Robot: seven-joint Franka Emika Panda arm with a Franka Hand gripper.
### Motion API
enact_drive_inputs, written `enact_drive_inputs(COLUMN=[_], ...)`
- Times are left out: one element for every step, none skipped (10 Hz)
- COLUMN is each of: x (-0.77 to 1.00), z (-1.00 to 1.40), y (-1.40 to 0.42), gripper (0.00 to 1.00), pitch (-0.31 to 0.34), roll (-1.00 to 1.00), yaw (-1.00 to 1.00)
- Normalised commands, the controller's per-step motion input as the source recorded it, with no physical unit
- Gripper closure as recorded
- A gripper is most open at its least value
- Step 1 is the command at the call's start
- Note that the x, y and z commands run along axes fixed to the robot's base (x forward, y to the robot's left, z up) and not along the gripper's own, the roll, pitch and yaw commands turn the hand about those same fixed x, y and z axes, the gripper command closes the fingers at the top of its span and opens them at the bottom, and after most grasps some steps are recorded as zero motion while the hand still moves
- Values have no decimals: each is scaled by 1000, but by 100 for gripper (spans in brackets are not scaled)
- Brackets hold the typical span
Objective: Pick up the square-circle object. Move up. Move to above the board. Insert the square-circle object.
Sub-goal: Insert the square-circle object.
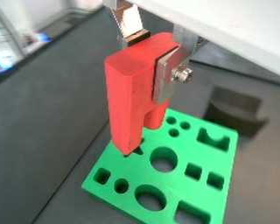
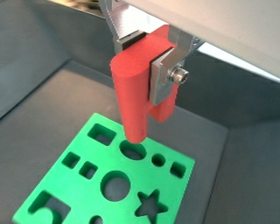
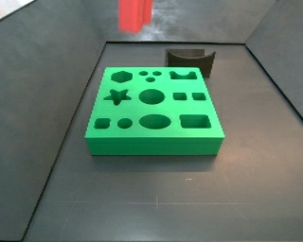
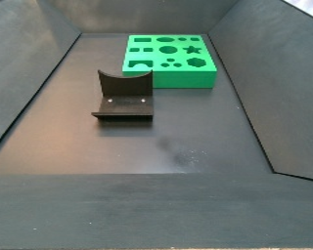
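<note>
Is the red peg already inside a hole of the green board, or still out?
Out. The gripper holds the red peg upright above the green board; a side view shows clear air beneath it.

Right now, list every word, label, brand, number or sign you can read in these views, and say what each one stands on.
None: no readable text in any view.
The board carries only cut-out shapes.
The square-circle object, held in the end effector above the board, is plain red.
The dark curved block is unmarked.
</note>
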Motion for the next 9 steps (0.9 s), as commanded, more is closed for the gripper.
enact_drive_inputs(x=[0, -186, -351, -283, -277, -197, 0, 0, 0], z=[-586, -637, -614, -649, -709, -654, -451, -380, -286], y=[0, 0, 0, 0, 0, 0, -3, 0, 0], gripper=[100, 100, 100, 100, 100, 100, 100, 100, 100], pitch=[-51, -36, -43, -39, -54, -83, -159, -114, -56], roll=[0, 0, 0, 0, 0, -31, -64, -50, -24], yaw=[-1000, -951, -803, -900, -883, -931, -1000, -1000, -1000])
